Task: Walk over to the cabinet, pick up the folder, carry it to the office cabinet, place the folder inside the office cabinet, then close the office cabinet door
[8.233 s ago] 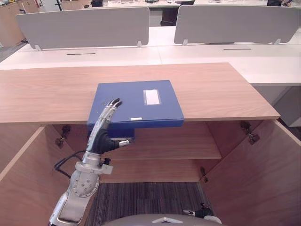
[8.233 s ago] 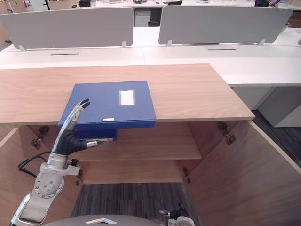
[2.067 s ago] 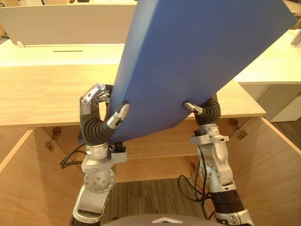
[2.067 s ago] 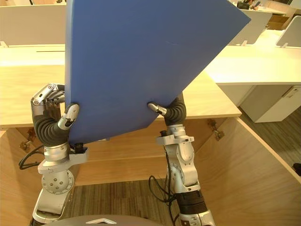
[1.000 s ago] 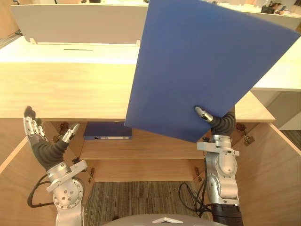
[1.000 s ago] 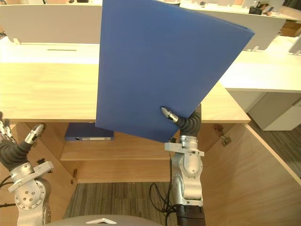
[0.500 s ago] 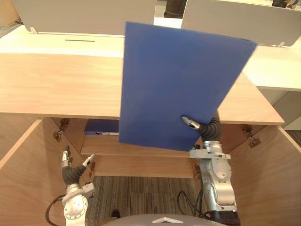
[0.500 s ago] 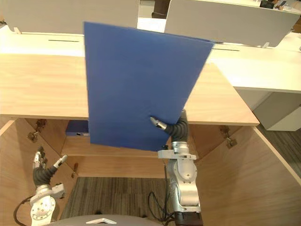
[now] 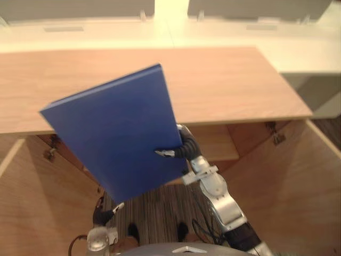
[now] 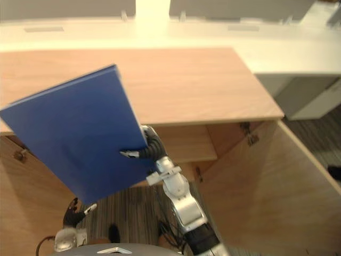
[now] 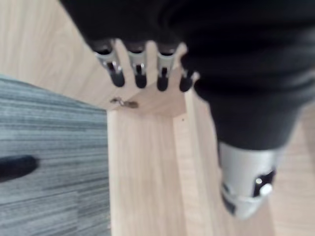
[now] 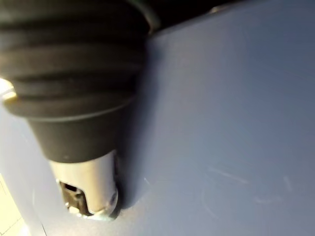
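Centre frame: your right robot hand (image 9: pixel 179 151) pinches one edge of the folder (image 9: pixel 114 136), probably stiff, slippery; left robot hand (image 9: pixel 101 215) slack.

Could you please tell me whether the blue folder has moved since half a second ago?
Yes: held by the right robot hand, the folder has dropped lower against the cabinet top.
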